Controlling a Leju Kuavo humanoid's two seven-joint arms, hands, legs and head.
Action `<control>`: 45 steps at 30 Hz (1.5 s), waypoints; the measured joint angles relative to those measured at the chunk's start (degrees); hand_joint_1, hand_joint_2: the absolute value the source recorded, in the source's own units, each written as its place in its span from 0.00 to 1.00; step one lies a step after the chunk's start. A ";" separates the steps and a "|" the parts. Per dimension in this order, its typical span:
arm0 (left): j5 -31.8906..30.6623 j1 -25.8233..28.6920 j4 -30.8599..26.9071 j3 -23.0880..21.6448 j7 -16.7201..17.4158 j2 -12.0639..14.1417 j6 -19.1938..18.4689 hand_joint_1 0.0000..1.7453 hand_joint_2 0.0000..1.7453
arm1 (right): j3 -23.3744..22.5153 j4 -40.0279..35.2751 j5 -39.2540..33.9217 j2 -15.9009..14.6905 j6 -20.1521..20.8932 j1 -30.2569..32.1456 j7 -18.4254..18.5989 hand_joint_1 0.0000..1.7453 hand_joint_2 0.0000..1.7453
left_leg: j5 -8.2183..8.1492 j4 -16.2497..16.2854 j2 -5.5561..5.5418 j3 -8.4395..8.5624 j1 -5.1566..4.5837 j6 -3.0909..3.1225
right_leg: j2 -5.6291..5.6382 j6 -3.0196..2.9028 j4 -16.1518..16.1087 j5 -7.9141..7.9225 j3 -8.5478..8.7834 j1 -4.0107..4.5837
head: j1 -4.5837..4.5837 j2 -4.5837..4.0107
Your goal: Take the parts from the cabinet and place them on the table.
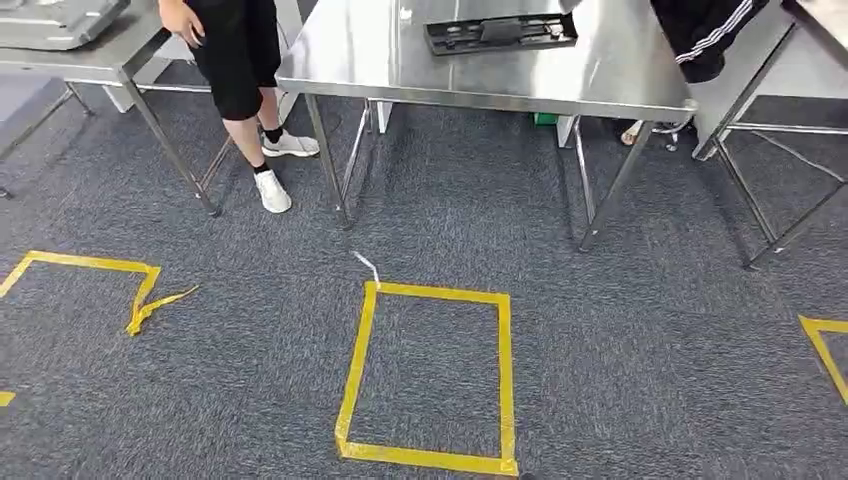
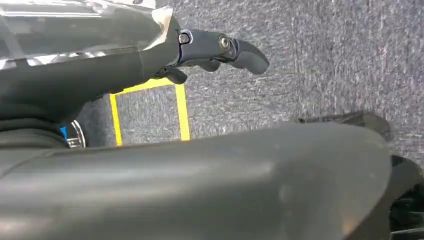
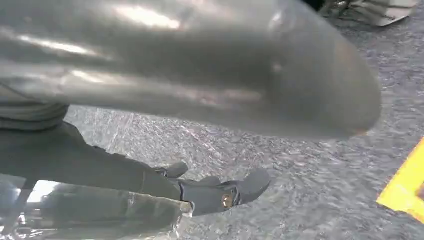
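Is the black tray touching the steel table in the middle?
Touching. In the head view the black tray lies flat on the steel table, with no gap under it.

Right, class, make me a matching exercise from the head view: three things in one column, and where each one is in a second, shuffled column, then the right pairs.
Things:
1. black tray
2. yellow tape rectangle
3. white sneakers

Places:
A. on the grey carpet, in front of the steel table
B. on top of the steel table
C. on the feet of a person standing between two tables

Pairs: 1-B, 2-A, 3-C
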 joint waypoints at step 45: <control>3.08 0.45 0.02 1.62 2.21 0.83 3.17 0.00 0.00 | 3.02 0.07 6.40 1.86 1.92 -0.84 2.05 0.00 1.00 | -7.10 -0.30 1.78 6.97 -0.28 0.68 | -7.22 0.22 1.56 3.23 -4.72 1.24 | -0.13 0.00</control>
